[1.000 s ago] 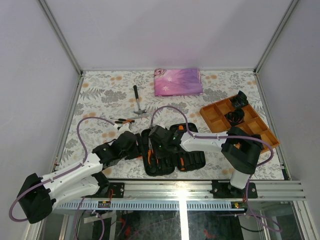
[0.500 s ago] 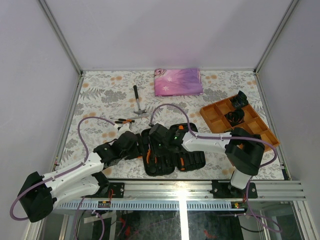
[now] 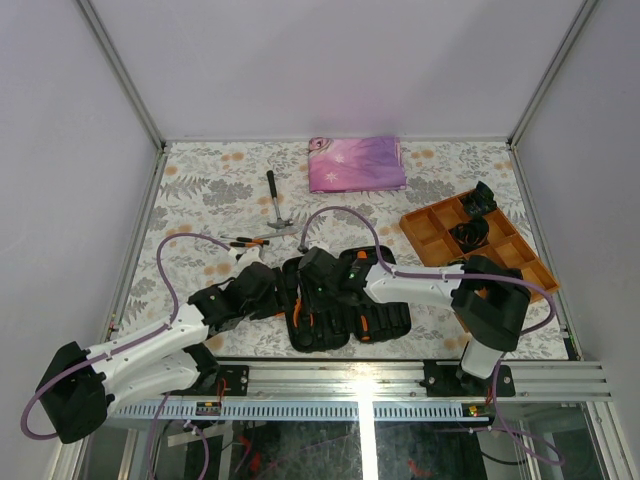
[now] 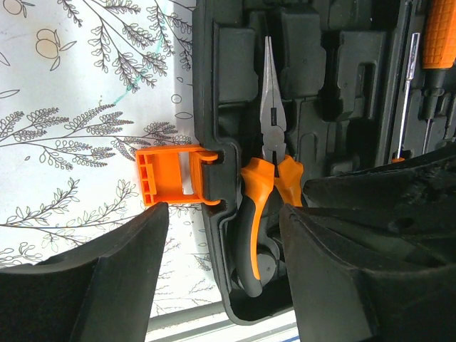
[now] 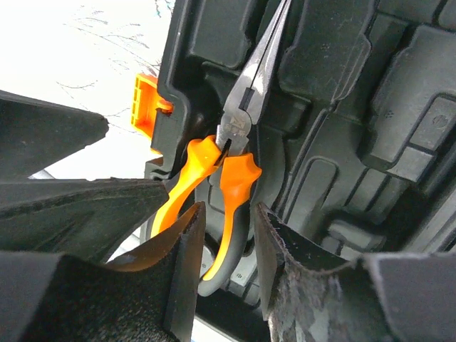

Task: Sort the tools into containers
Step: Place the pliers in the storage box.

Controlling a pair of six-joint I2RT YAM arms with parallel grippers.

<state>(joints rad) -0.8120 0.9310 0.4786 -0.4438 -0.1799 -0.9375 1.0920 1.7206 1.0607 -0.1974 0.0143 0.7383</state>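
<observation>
Pliers (image 4: 269,135) in black case (image 4: 206,85) slot; right gripper (image 5: 226,214) parted astride one handle, left gripper (image 4: 222,210) wide, empty

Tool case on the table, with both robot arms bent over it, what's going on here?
Both arms are over the open black tool case. Orange-handled needle-nose pliers lie in a moulded slot along its left side. The right claw is open with one plier handle between its fingers; the left claw hangs open over the same handles and the case's edge. A hammer and screwdrivers lie on the table beyond the case, not yet put away.
</observation>
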